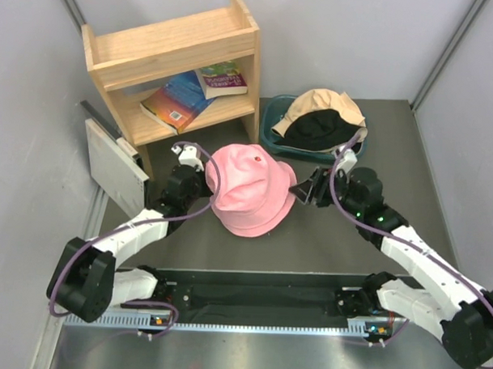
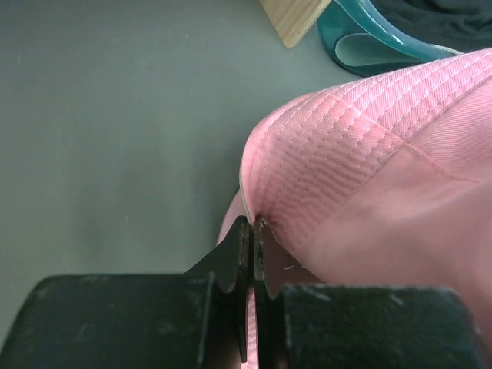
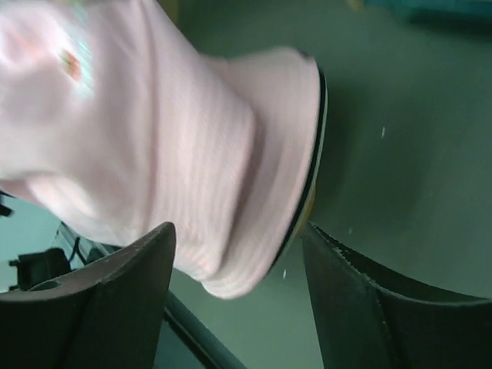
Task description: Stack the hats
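A pink hat (image 1: 250,189) is held up over the middle of the table. My left gripper (image 1: 203,178) is at its left side, shut on the brim; the left wrist view has the two jaws (image 2: 252,224) pressed together with pink fabric (image 2: 369,169) pinched between them. My right gripper (image 1: 300,190) is at the hat's right side with its jaws wide apart. The right wrist view shows the pink brim (image 3: 254,154) hanging loose between the fingertips (image 3: 240,231), touching neither. A tan hat (image 1: 324,106) lies over a black hat (image 1: 317,132) in the teal tub (image 1: 269,130).
A wooden bookshelf (image 1: 178,61) holding books stands at the back left, its leg (image 2: 296,19) close to the tub (image 2: 369,46). A grey-white panel (image 1: 113,168) leans by the left wall. The arm bases and rail run along the near edge.
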Controlling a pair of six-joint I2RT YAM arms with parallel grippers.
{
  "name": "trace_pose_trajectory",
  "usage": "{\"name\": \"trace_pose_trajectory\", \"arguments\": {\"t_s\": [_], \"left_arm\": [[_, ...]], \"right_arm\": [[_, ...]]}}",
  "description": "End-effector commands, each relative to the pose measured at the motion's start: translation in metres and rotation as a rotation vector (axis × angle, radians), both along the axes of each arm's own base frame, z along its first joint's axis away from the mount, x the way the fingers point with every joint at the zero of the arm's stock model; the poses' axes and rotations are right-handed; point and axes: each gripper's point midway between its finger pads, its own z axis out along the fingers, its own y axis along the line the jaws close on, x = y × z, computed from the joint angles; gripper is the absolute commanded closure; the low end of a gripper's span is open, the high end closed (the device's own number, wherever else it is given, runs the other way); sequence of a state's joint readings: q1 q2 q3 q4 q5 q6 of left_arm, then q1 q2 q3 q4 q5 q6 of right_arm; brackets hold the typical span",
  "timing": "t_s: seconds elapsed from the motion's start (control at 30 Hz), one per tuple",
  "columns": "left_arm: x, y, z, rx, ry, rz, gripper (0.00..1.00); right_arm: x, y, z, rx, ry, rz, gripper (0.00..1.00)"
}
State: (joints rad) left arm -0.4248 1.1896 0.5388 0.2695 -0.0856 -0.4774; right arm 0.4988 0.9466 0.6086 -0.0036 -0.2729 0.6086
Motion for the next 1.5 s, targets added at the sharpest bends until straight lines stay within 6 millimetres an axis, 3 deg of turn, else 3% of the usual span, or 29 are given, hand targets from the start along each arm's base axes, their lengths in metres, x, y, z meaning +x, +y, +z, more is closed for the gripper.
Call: {"name": "trace_pose_trajectory", "arguments": {"t_s": [0.0, 0.17, 0.2, 0.27, 0.37, 0.77, 1.1, 1.2, 1.23, 1.33, 1.47], "left_arm": [[0.025, -0.006, 0.028, 0.078, -0.122, -0.059, 1.00], [0.038, -0.013, 0.037, 0.076, -0.141, -0.079, 1.00], [0.041, -0.014, 0.037, 0.074, -0.144, -0.080, 1.00], [0.043, -0.014, 0.040, 0.069, -0.155, -0.077, 1.00], [0.044, -0.014, 0.041, 0.057, -0.159, -0.071, 1.00], [0.039, -0.017, 0.042, 0.004, -0.177, -0.082, 1.00], [0.036, -0.028, 0.046, -0.050, -0.201, -0.128, 1.00], [0.033, -0.028, 0.044, -0.061, -0.205, -0.131, 1.00], [0.032, -0.029, 0.045, -0.069, -0.212, -0.134, 1.00], [0.031, -0.026, 0.044, -0.066, -0.217, -0.123, 1.00], [0.029, -0.017, 0.037, -0.040, -0.201, -0.089, 1.00]], "right_arm": [[0.019, -0.012, 0.079, 0.035, -0.197, -0.003, 0.32], [0.043, 0.003, 0.098, 0.140, -0.230, 0.060, 0.32], [0.047, 0.009, 0.089, 0.148, -0.199, 0.089, 0.32], [0.052, 0.016, 0.092, 0.200, -0.195, 0.111, 0.32], [0.055, 0.024, 0.080, 0.241, -0.148, 0.138, 0.29], [0.038, 0.030, 0.033, 0.355, 0.021, 0.157, 0.25], [0.031, 0.037, 0.042, 0.480, 0.029, 0.205, 0.28], [0.035, 0.039, 0.037, 0.503, 0.052, 0.193, 0.43], [0.036, 0.040, 0.034, 0.513, 0.070, 0.189, 0.62], [0.040, 0.040, 0.022, 0.531, 0.104, 0.164, 1.00], [0.046, 0.028, -0.002, 0.501, 0.114, 0.054, 1.00]]}}
